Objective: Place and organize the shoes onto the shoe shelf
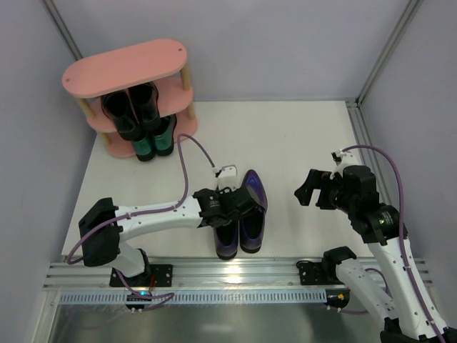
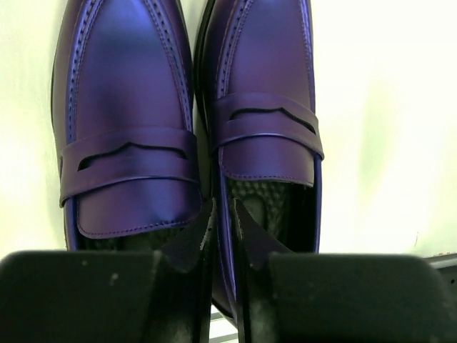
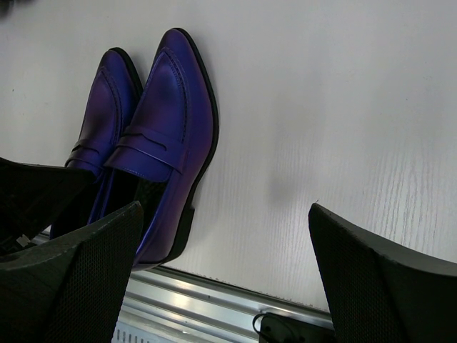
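The left fingers (image 2: pixel 196 239) are drawn nearly together, one dipped into the opening of the right purple shoe and the other between the two shoes (image 2: pixel 128 100), so that the right shoe's inner wall is pinched between them. The pair is seen side by side on the table (image 1: pixel 285 136) near its front edge, toes pointed away from the arm bases. The right fingers (image 3: pixel 93 271) are spread wide and held above the table, to the right of that pair and apart from it. At the far left corner stands the shoe shelf (image 1: pixel 125 68), with the black shoes (image 1: pixel 132 107) on its middle board and the teal shoes (image 1: pixel 153 143) on the lowest.
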Controlling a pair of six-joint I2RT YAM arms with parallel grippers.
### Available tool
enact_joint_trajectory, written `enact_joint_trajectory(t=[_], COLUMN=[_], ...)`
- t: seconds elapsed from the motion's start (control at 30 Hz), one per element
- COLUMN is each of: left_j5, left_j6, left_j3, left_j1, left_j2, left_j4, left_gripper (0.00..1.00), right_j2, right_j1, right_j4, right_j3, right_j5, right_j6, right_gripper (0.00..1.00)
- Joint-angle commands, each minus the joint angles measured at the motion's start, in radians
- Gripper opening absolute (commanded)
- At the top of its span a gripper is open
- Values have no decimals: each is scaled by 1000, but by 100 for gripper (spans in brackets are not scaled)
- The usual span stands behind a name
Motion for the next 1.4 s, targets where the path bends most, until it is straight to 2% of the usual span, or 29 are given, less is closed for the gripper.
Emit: enact_joint_trajectory(t=[0.0, 0.07, 0.1, 0.2, 0.3, 0.7, 0.9, 1.13, 1.37], left_j5=[-15, -34, -47, -110, -162, -136, -112, 0, 75], left_j6=[-9, -6, -6, -6, 3, 2, 78, 186, 250], left_j3=[-14, 0, 8, 44, 66, 35, 28, -80, -104], left_j1=[1, 1, 1, 1, 1, 7, 28, 123, 145], left_j2=[-31, -31, -31, -22, -25, -3, -6, -43, 24], left_j4=[6, -35, -52, -143, -192, -194, -189, -100, -7], left_gripper=[11, 16, 30, 43, 48, 56, 51, 55, 59], right_j2=[9, 12, 15, 18, 20, 29, 24, 30, 34], right_j1=[5, 5, 3, 5, 3, 5, 3, 3, 3], right_j4=[2, 4, 4, 10, 10, 19, 14, 20, 19], right_j3=[18, 21, 21, 19, 16, 12, 7, 3, 4], right_j5=[12, 12, 9, 4, 4, 0, 4, 0, 7], right_j6=[-16, -19, -19, -18, -18, -16, -18, -16, -16], right_gripper=[97, 97, 97, 98, 97, 97, 97, 97, 97])
